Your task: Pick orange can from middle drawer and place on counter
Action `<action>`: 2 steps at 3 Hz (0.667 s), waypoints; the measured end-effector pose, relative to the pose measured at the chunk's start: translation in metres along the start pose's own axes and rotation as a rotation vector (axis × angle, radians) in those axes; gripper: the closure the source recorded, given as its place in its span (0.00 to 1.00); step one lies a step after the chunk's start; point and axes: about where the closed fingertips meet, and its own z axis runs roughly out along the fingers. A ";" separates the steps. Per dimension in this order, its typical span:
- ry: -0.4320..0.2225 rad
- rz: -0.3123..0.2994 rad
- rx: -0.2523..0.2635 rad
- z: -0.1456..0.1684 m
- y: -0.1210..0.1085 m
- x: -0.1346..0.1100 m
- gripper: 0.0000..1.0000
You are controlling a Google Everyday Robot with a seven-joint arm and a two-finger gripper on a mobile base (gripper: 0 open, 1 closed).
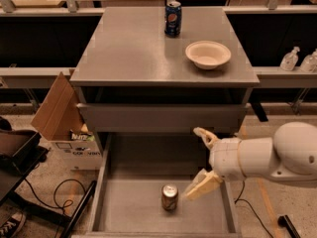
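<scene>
The counter fills the upper half of your view, a flat grey top. Below it, towards 6 o'clock, the middle drawer is pulled out and you see its grey floor and low side walls. Between these two, the upper drawer shows only its front.

The white arm comes in from 4 o'clock. A cardboard box with an open flap stands on the ground at 9 o'clock, beside the cabinet.

The gripper hangs over the right side of the middle drawer, pointing towards 9 o'clock. Its fingers are spread wide apart and hold nothing. One finger is up near the front of the upper drawer, and the other one is low over the drawer floor.

On the counter, a white bowl sits at 4 o'clock from the centre of the top, and a Pepsi can stands upright at 12 o'clock, near the far edge.

The orange can stands upright on the floor of the middle drawer, about in its middle. The low finger's tip is just beside it, at 3 o'clock from the can.
</scene>
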 end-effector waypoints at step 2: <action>-0.031 -0.011 -0.092 0.070 0.025 0.061 0.00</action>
